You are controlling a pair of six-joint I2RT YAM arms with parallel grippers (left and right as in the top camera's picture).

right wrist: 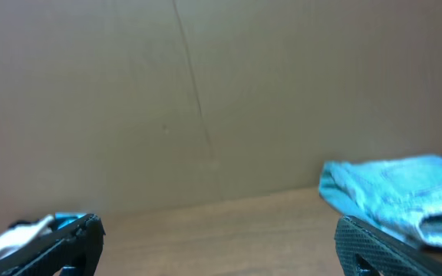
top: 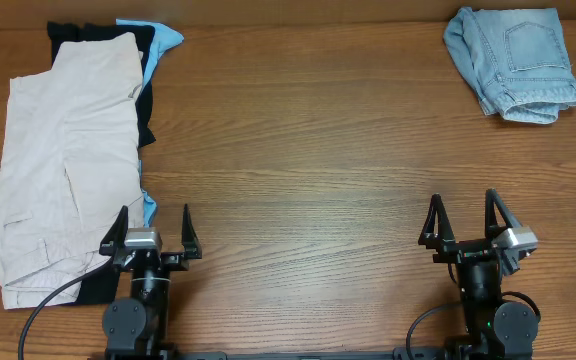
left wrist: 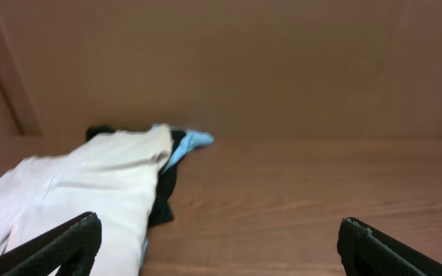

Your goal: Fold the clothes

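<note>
A pile of unfolded clothes lies at the table's left: beige shorts (top: 63, 160) on top, a black garment (top: 146, 100) and a light blue one (top: 164, 38) beneath. The pile also shows in the left wrist view, with the beige shorts (left wrist: 83, 192) ahead on the left. Folded light denim shorts (top: 513, 62) sit at the far right corner, and show in the right wrist view (right wrist: 397, 195). My left gripper (top: 153, 228) is open and empty at the front edge, beside the pile. My right gripper (top: 465, 217) is open and empty at the front right.
A brown wall (left wrist: 244, 61) stands behind the far edge of the wooden table (top: 298, 160). Bare wood stretches between the pile on the left and the folded denim on the right.
</note>
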